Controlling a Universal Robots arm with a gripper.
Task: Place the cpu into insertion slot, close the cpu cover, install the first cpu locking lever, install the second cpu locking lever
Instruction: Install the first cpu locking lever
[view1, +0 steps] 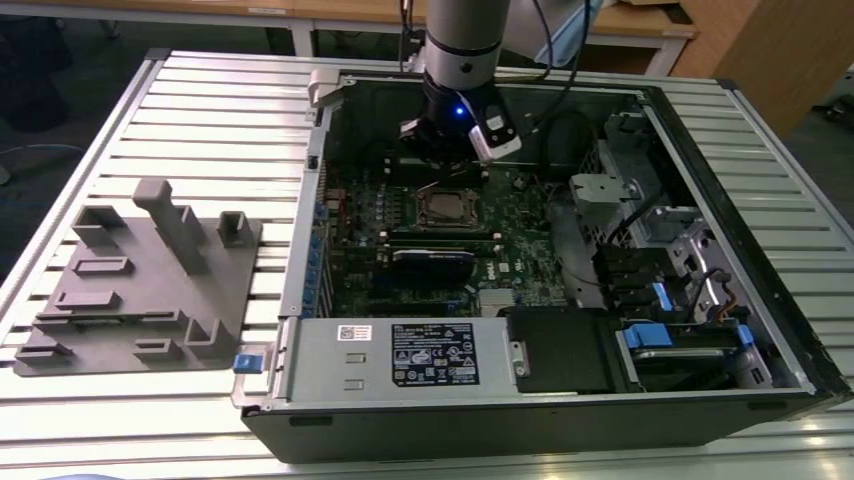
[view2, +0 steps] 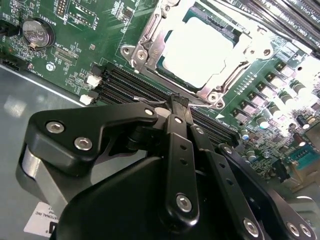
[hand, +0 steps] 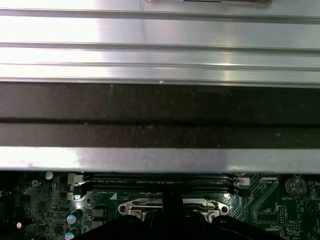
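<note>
In the exterior view the open computer case (view1: 318, 200) lies on the slatted worktop (view1: 200, 110), with a grey fixture tray (view1: 147, 270) towards the exterior view's left. The arm comes down at the upper middle of the frame, and its pincer (view1: 438, 150) hangs inside the case over the motherboard (view1: 387, 285). The cpu (view1: 447, 207) is already seated in the insertion slot (view1: 447, 224), just below the pincer in the frame and close to it, a little towards the exterior view's right of the tip. In the second wrist view the pincer (view2: 178, 104) has its fingers drawn together to a narrow point with nothing visible between them. The pale cpu (view2: 197, 50) lies straight ahead of that point, framed by the silvery cpu cover (view2: 145, 40), which looks to lie flat around it. The long black memory slots (view2: 130, 82) run crosswise beneath the fingers, and the tip is right next to the cover's frame. A coin battery (view2: 37, 32) sits well off to one side. In the first wrist view the narrow pincer (hand: 172, 202) stands in front of the insertion slot (hand: 210, 206), with the memory slots (hand: 160, 182) just beyond.
</note>
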